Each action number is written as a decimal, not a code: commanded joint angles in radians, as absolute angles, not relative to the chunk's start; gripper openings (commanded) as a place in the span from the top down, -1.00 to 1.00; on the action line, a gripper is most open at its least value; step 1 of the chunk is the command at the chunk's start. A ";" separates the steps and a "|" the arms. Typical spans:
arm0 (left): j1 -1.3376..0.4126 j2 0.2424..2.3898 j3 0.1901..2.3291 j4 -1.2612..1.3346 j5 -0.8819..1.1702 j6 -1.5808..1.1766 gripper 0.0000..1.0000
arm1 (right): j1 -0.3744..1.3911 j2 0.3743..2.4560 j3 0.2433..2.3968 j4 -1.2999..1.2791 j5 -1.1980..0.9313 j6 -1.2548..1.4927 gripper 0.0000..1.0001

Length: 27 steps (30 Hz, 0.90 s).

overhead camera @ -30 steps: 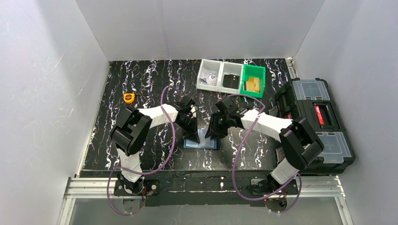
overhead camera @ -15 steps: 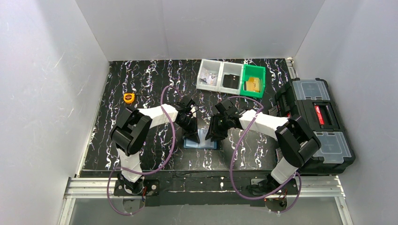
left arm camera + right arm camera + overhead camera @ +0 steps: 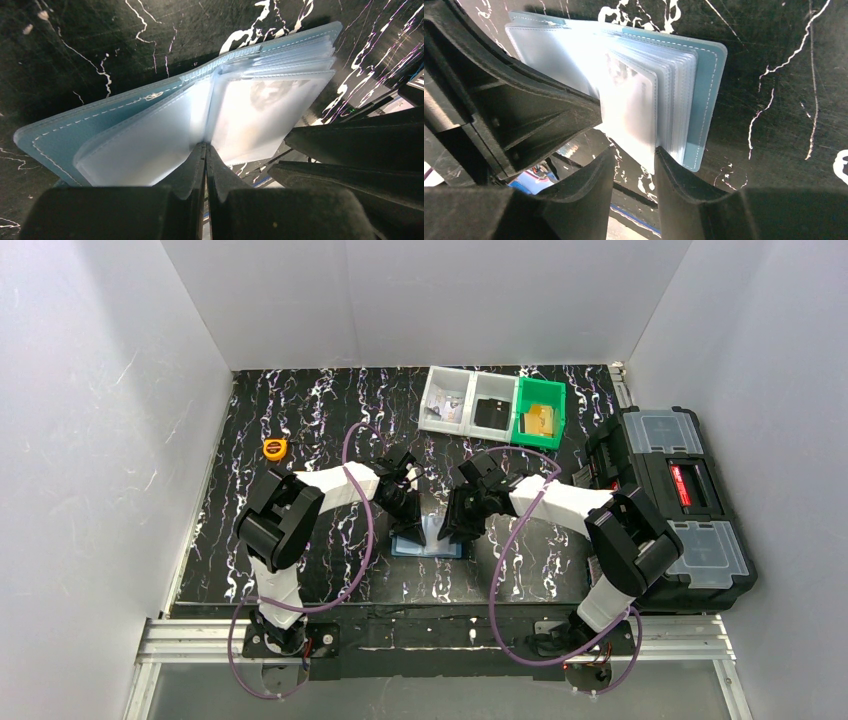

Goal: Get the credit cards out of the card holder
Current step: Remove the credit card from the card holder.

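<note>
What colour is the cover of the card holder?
The card holder is dusty blue with pale stitching; clearest in right wrist view.

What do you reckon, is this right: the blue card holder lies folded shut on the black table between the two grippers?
Not quite. The card holder is open, not folded shut, and its clear sleeves are fanned out, as the left wrist view shows. The rest holds: it lies on the black table between the left gripper and the right gripper.
</note>
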State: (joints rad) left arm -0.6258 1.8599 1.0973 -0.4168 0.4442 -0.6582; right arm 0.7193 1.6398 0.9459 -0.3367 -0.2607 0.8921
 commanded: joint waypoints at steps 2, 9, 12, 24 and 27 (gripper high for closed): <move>-0.655 1.932 1.054 -0.479 0.334 -0.629 1.00 | 0.716 1.631 0.921 -0.322 -0.259 0.900 0.15; -0.654 1.929 1.058 -0.484 0.334 -0.627 1.00 | 0.716 1.633 0.914 -0.312 -0.265 0.902 0.15; -0.655 1.926 1.059 -0.483 0.337 -0.627 1.00 | 0.716 1.643 0.927 -0.306 -0.274 0.902 0.17; -0.655 1.869 1.107 -0.525 0.346 -0.620 1.00 | 0.717 1.648 0.987 -0.342 -0.259 0.888 0.87; -0.654 1.832 1.133 -0.560 0.340 -0.617 0.93 | 0.716 1.627 0.980 -0.366 -0.239 0.876 0.97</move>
